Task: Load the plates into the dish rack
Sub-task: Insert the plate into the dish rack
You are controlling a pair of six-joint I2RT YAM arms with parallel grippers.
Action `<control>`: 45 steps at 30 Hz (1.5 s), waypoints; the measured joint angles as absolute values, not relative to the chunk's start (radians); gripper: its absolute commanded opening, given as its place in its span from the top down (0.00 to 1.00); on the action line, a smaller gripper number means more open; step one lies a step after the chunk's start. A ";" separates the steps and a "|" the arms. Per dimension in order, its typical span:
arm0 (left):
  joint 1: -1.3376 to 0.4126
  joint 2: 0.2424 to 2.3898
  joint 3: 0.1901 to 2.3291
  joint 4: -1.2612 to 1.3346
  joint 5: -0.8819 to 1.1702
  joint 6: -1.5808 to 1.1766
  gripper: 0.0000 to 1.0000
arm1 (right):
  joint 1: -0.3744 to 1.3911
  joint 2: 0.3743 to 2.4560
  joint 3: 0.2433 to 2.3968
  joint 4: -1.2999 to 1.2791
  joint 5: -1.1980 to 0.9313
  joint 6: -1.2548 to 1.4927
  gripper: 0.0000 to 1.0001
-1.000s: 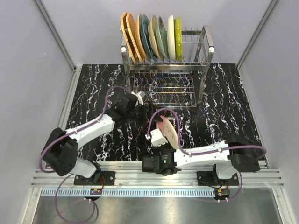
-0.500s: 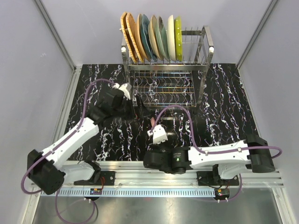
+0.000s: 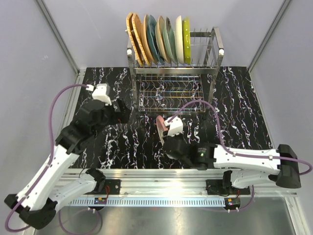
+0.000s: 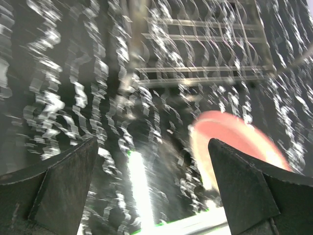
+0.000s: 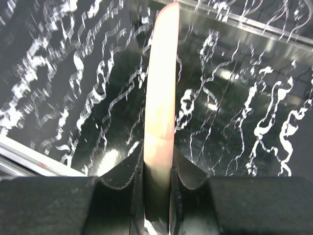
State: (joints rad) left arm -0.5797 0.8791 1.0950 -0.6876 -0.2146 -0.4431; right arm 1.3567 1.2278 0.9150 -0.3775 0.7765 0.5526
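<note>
The dish rack [image 3: 211, 58] stands at the back with several plates [image 3: 161, 39] upright in its top tines, from orange woven at the left to yellow-green at the right. The right end of the tines is free. My right gripper [image 3: 166, 133] is shut on the pink-edged plate [image 3: 160, 126], held on edge above the table in front of the rack. In the right wrist view the plate [image 5: 161, 83] stands edge-on between my fingers [image 5: 157, 169]. My left gripper [image 3: 122, 111] is open and empty, left of the plate. Its view shows the blurred plate [image 4: 234, 142] and the rack's lower shelf [image 4: 205, 73].
The black marbled table [image 3: 234, 107] has grey walls on three sides and a metal rail along the near edge [image 3: 146, 174]. The rack's lower grid shelf [image 3: 171, 90] holds nothing. Purple cables loop over both arms.
My right arm has stretched forward, carrying the pink-edged plate toward the rack. My left arm has drawn back to the left and risen, away from the plate.
</note>
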 measured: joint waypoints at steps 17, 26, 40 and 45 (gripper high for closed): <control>-0.578 0.754 0.902 -0.673 -0.481 -0.284 0.01 | 1.194 1.007 1.110 -0.402 0.744 0.334 1.00; -0.564 0.755 0.902 -0.656 -0.488 -0.276 0.01 | 1.140 1.021 1.365 -0.324 0.765 0.097 1.00; -0.562 0.761 0.900 -0.656 -0.498 -0.258 0.01 | 1.007 1.172 1.708 -0.278 0.729 -0.148 1.00; -0.562 0.775 0.900 -0.656 -0.498 -0.257 0.01 | 0.921 1.210 1.818 -0.270 0.710 -0.192 1.00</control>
State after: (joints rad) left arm -0.5621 0.7753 0.9005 -0.6559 -0.4980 -0.2569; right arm 0.9211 1.2098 1.8183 -0.2699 0.7101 -0.1917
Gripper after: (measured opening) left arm 0.988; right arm 0.246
